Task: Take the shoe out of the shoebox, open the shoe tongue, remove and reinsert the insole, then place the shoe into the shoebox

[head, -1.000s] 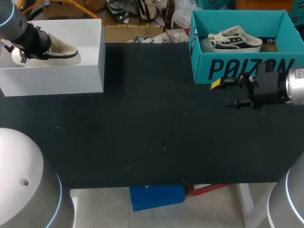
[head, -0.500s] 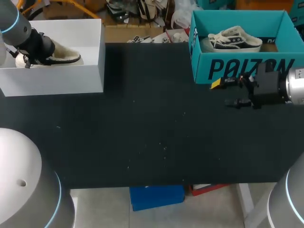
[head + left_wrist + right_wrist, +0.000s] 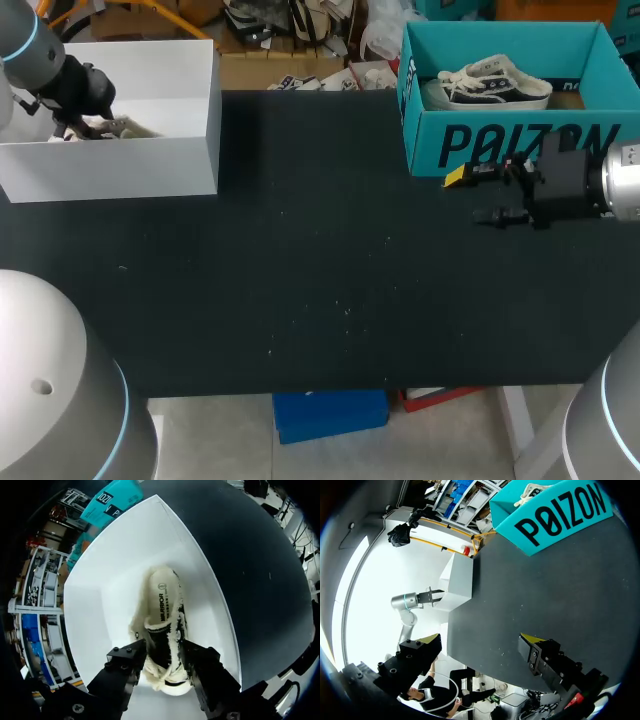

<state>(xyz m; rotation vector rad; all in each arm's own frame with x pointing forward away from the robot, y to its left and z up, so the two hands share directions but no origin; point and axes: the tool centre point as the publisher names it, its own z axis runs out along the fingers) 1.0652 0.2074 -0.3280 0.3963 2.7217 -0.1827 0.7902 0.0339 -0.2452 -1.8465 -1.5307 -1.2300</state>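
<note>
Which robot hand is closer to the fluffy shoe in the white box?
Left. The left gripper is down inside the white box, holding the fluffy shoe. The right gripper is far across the table, by the teal box.

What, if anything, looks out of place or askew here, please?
Nothing stands out. The shoe lies flat inside the white box, with the left gripper closed on it. Nothing looks spilled or damaged. The right gripper hangs open and empty over the table.
</note>
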